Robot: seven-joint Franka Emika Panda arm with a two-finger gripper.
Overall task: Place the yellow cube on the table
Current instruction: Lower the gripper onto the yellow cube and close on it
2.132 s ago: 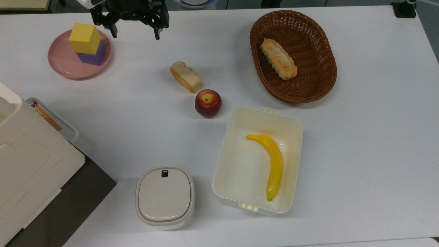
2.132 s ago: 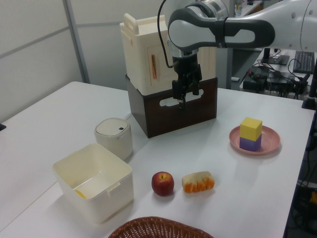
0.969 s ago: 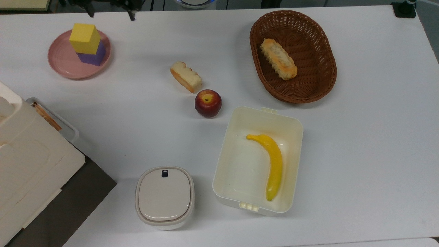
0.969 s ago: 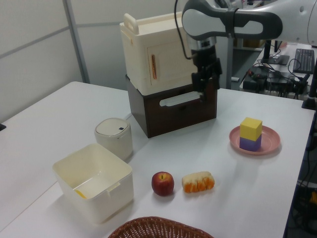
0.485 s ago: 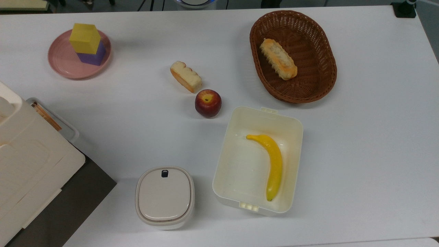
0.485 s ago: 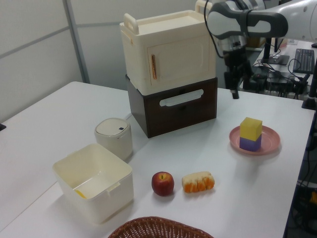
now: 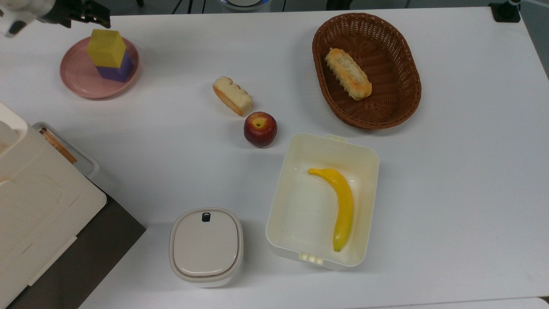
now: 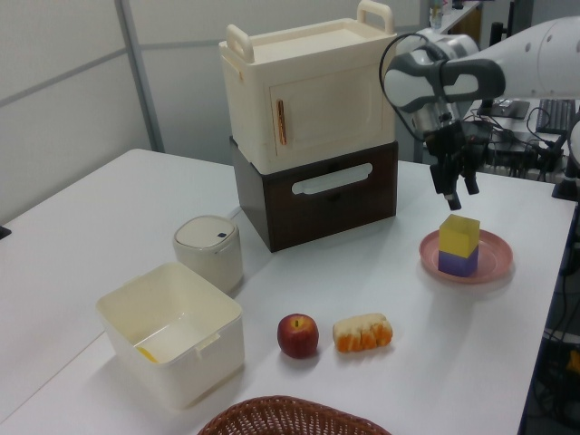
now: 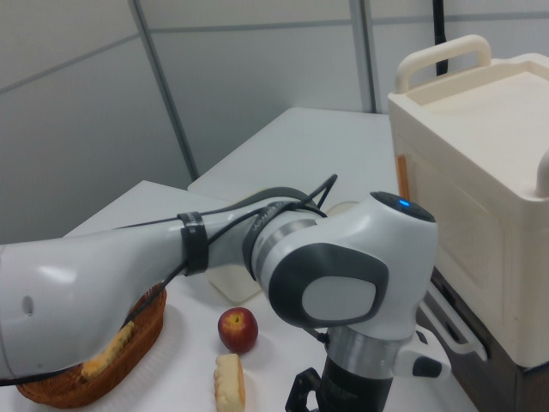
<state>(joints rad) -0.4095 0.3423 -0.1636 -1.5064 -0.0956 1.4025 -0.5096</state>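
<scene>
- Two black fingers [image 8: 472,186] of the gripper [image 8: 459,189] hang spread apart just above the yellow cube [image 8: 459,235], holding nothing and touching nothing.
- In the top view the gripper [image 7: 81,13] sits at the upper left corner, just beyond the cube's [image 7: 106,42] far edge.
- That cube is plain matte yellow with sharp edges, standing upright and slightly turned on a purple cube [image 8: 458,262].
- Both cubes rest on a round pink plate [image 8: 494,263] on the white counter [image 7: 450,180].
- Elsewhere on the counter lie an apple [image 7: 260,128], a bread slice [image 7: 232,95], a wicker basket [image 7: 409,92] and a cream tub [image 7: 296,180] holding a banana [image 7: 341,204].
</scene>
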